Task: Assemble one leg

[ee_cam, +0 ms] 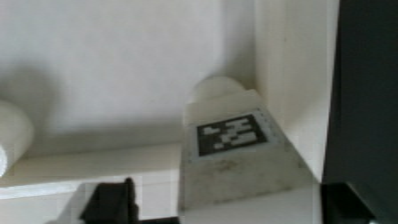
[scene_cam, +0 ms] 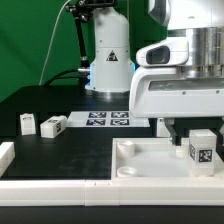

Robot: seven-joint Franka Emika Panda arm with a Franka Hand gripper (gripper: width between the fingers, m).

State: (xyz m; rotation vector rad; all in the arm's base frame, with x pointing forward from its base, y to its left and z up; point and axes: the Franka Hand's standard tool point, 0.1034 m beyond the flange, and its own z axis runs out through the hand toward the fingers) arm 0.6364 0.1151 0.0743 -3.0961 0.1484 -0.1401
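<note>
A leg [scene_cam: 201,150], a small white block with a black-and-white tag, stands on the large white plate [scene_cam: 140,160] at the exterior view's right. My gripper [scene_cam: 195,130] is right above it, jaws on either side. In the wrist view the leg [ee_cam: 231,140] lies between my fingers. The one dark finger [ee_cam: 111,200] stands a little apart from it and the other finger [ee_cam: 365,150] is against it. The gripper is open. Two more legs [scene_cam: 27,124] [scene_cam: 53,126] sit on the black table at the exterior view's left.
The marker board [scene_cam: 108,119] lies at the back middle, before the robot base [scene_cam: 108,60]. A white raised edge [scene_cam: 5,155] is at the exterior view's far left. A round corner socket [ee_cam: 9,130] of the plate shows in the wrist view.
</note>
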